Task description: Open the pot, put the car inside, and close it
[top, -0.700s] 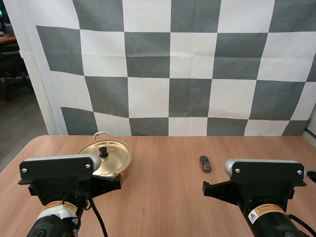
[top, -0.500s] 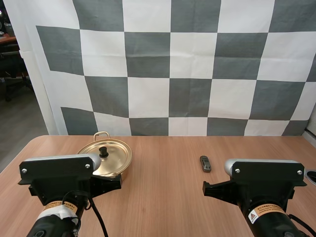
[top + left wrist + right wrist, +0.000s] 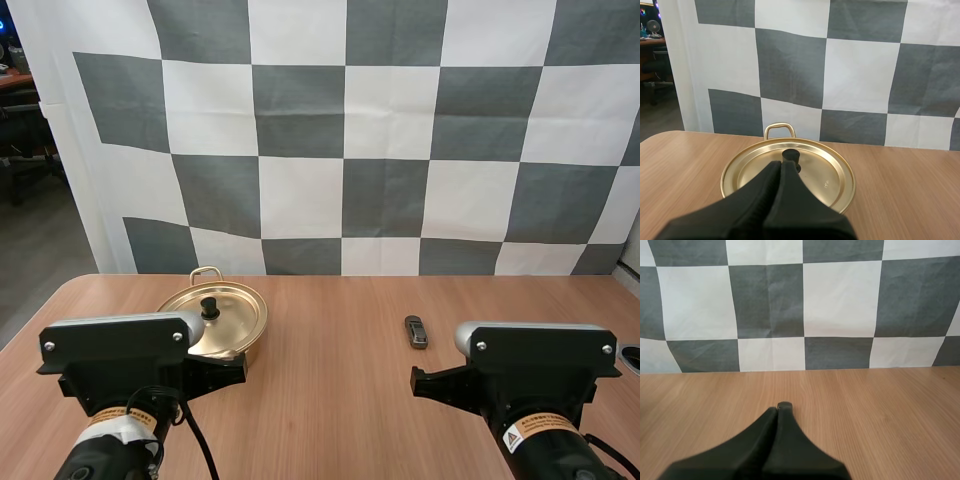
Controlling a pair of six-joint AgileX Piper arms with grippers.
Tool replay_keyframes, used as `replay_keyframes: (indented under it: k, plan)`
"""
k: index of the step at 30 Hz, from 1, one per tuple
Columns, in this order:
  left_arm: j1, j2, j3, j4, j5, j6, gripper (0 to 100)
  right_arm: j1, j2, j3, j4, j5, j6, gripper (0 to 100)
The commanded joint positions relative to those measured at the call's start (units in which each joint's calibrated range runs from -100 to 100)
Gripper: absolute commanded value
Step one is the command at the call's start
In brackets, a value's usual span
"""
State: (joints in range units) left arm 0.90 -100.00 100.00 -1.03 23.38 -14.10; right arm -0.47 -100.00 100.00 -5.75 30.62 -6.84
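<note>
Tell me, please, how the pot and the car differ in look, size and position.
The pot is round and shiny gold; the car is slim and dark. The pot is far bigger than the car. The pot stands left on the table, the car right. The pot carries a lid with a black knob; the car has nothing on it. Both rest on the table, untouched.
</note>
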Motion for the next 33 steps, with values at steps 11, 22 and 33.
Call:
replay_keyframes:
  k: [11,22,33]
  plan:
    - [0.05,0.0,0.0,13.4,-34.7,8.5,0,0.1,0.0,0.0,-39.3,-29.2,0.1,0]
    - [0.05,1.6,-24.2,17.6,-13.9,3.7,0,0.1,6.8,-31.8,-23.2,-14.0,0.2,0]
    - [0.05,29.3,-72.3,8.9,42.4,2.0,0,0.1,47.0,-81.9,-9.4,52.4,-6.7,0]
